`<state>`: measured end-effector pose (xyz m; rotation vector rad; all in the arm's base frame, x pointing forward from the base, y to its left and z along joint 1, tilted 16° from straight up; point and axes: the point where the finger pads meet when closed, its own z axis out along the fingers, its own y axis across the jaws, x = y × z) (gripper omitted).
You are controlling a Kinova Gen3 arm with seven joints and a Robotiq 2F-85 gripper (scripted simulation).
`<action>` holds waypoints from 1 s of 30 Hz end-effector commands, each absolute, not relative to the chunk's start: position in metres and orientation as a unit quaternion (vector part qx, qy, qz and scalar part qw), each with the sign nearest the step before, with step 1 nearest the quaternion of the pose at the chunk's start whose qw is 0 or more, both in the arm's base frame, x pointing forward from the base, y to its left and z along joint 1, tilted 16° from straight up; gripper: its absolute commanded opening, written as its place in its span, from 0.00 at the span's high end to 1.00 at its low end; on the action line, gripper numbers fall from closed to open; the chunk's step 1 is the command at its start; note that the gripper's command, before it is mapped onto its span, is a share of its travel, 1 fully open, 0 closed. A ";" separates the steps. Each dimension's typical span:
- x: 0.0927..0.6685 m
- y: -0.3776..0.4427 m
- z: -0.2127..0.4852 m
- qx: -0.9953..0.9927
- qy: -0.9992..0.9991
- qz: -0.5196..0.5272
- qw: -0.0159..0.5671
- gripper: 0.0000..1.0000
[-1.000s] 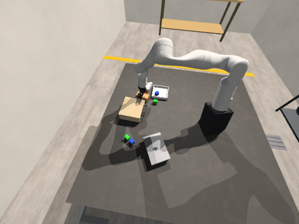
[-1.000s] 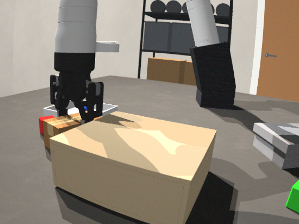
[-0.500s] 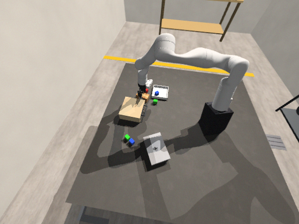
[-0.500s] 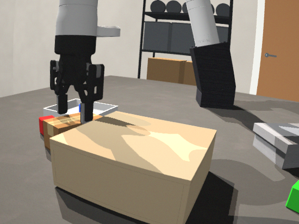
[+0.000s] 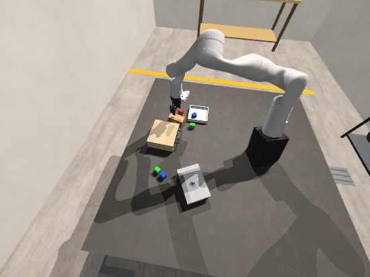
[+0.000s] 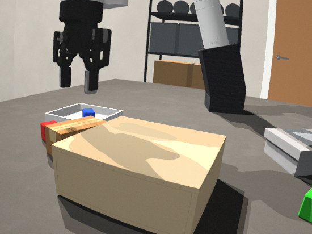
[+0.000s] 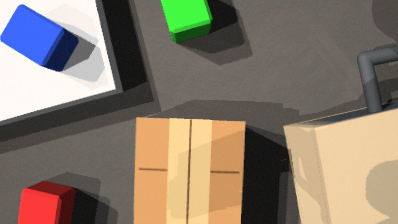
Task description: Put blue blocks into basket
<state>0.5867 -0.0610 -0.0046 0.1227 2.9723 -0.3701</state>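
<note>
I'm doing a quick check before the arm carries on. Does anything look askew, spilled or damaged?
Nothing looks spilled or damaged. The one mildly odd thing is the lid of the metal box: it looks seated, but I can't tell whether it is all the way down. The cardboard box looks intact.

Blue blk [image 5: 194, 115] [image 6: 88, 112] [image 7: 33, 35] in white bskt [image 5: 198, 122] [image 6: 113, 117] [image 7: 107, 50], other [image 5: 163, 175] beside green
</note>
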 end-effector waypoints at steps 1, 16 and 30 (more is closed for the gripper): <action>0.586 -0.058 0.006 0.041 0.989 -0.123 0.073 0.17; 0.580 -0.047 0.050 0.041 0.989 -0.123 0.073 0.17; 0.579 -0.045 0.057 0.041 0.989 -0.123 0.073 0.17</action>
